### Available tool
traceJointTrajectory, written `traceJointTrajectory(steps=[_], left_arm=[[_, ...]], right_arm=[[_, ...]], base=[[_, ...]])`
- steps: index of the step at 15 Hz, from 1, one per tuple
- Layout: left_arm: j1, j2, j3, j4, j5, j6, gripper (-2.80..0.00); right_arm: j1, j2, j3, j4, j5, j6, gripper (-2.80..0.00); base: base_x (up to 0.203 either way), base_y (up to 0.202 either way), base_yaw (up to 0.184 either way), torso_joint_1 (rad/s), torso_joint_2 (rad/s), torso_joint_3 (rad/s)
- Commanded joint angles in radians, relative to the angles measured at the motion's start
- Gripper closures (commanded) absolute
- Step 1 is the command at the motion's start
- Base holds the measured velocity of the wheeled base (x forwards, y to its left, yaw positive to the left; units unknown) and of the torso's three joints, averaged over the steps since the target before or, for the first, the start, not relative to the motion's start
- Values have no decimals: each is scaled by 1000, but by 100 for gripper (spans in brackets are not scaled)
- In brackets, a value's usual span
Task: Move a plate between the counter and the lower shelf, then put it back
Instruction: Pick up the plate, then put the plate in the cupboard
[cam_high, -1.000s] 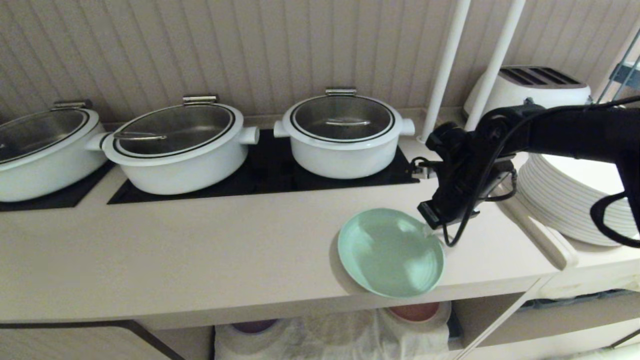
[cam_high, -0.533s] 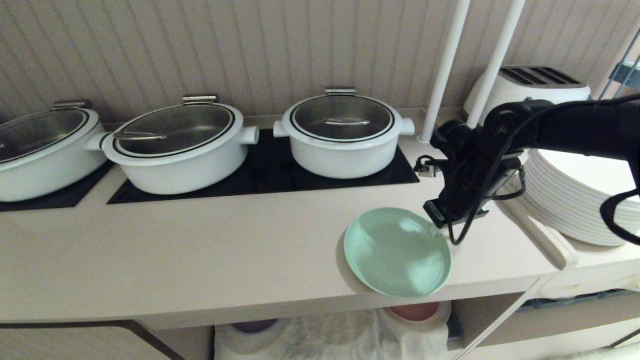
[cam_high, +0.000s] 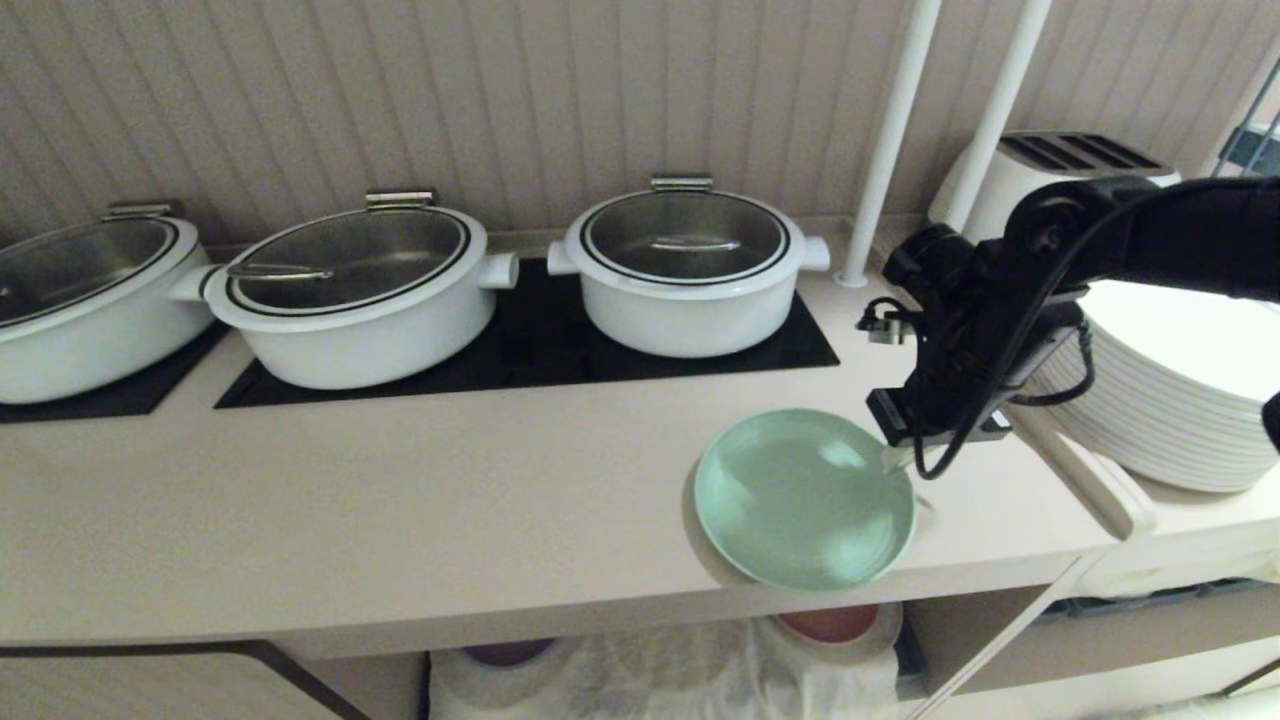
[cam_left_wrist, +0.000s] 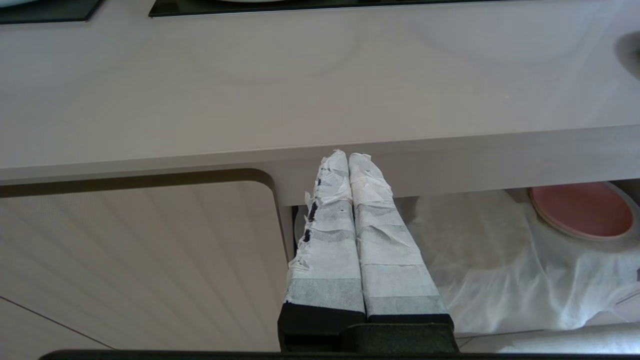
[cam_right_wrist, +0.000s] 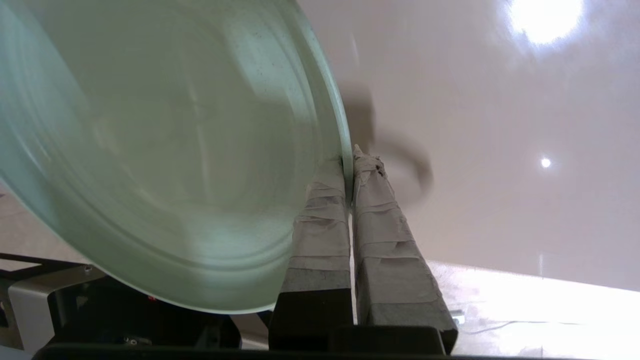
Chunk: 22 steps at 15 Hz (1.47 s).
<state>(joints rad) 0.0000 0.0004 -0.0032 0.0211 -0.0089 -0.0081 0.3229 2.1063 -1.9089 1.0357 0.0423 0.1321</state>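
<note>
The right tool (cam_high: 897, 458) is pinching the rim of the round, mint-green, matte plate (cam_high: 803, 498), which is tilting above the beige table (cam_high: 400, 500).

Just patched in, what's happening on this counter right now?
The right gripper is shut on the rim of the round mint-green plate, at its right edge. The plate sits near the front edge of the long beige counter, its front rim reaching that edge. Below, the lower shelf is draped in white cloth, with a pink plate in it. The left gripper hangs shut in front of the counter's edge, holding nothing.
</note>
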Motion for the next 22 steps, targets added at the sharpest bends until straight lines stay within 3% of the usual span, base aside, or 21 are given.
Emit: traceJointTrajectory(steps=[1, 5, 12, 18, 22], left_arm=[[0, 0, 0, 0, 0, 0, 0], [0, 0, 0, 0, 0, 0, 0], [0, 0, 0, 0, 0, 0, 0], [0, 0, 0, 0, 0, 0, 0], [0, 0, 0, 0, 0, 0, 0]], right_arm=[[-10, -42, 32, 5, 1, 2, 0], [-51, -132, 151, -2, 7, 8, 0], [-117, -305, 330, -8, 84, 54, 0], [-156, -503, 577, -110, 161, 60, 0], [-157, -656, 739, -175, 189, 121, 0]], base=[[0, 0, 0, 0, 0, 0], [0, 0, 0, 0, 0, 0], [0, 0, 0, 0, 0, 0], [0, 0, 0, 0, 0, 0], [0, 0, 0, 0, 0, 0]])
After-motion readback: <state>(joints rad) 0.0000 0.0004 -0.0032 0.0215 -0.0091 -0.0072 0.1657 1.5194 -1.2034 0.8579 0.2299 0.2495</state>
